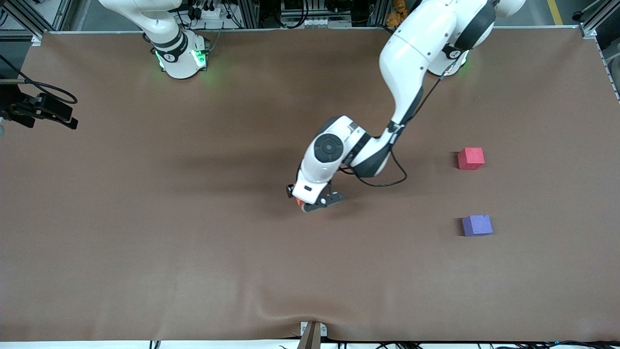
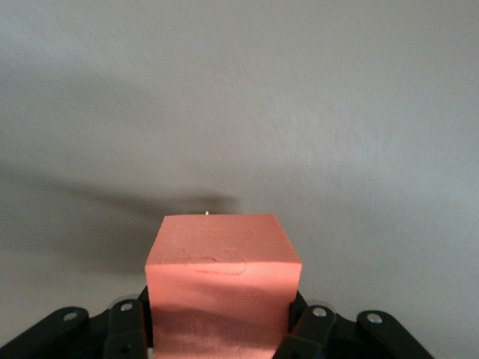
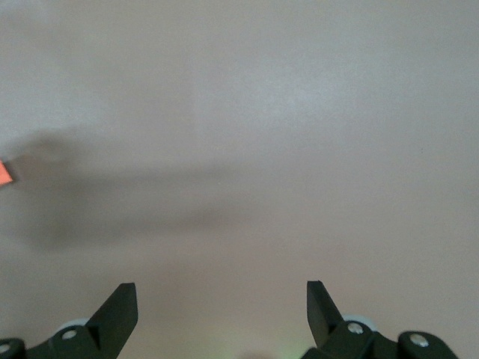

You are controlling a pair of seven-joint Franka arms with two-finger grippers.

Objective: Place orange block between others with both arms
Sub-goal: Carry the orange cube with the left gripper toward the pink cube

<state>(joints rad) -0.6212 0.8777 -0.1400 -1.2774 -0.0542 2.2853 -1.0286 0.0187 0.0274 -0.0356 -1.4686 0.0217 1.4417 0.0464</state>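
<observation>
Left arm clamps orange cube at mid-table, two target cubes waiting toward its own end

Nearest the front camera, the small matte purple-blue foam cube (image 1: pixel 477 225) sits on the brown table (image 1: pixel 145 252); at its twelve o'clock lies the matching red-pink cube (image 1: pixel 471 158), with a gap between them. From that gap, the left end effector (image 1: pixel 310 203) lies at about nine o'clock, well apart, its fingers (image 2: pixel 127 329) closed on the bright orange foam block (image 2: pixel 222 288) low at the table. The right end effector (image 3: pixel 221 310) waits with jaws apart over bare table; the left arm is plainly nearer the gap.
</observation>
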